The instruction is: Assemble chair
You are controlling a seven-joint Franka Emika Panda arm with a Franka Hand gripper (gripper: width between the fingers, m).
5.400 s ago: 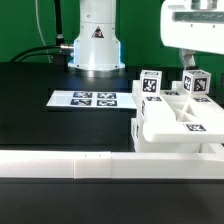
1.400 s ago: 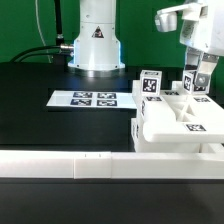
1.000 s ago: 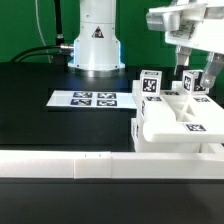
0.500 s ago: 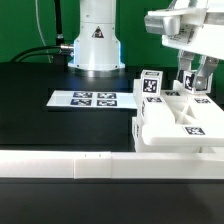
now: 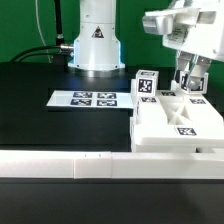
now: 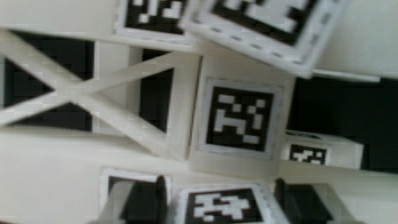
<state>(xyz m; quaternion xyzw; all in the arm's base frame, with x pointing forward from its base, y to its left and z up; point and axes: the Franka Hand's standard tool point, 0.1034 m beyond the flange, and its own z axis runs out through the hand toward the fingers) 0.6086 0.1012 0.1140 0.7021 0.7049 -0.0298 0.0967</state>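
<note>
Exterior view: a white robot arm reaches down at the exterior view's right, over a cluster of white chair parts on a black counter. The end effector has its two fingers closed narrowly on a small tagged cube at the back of the cluster. Another tagged cube stands just beside it, toward the exterior view's left. A marker board lies flat on the counter, apart from the parts. A long white rail runs across the front. The wrist view shows the tagged cube between dark fingertips, with a slotted, cross-braced panel beyond.
</note>
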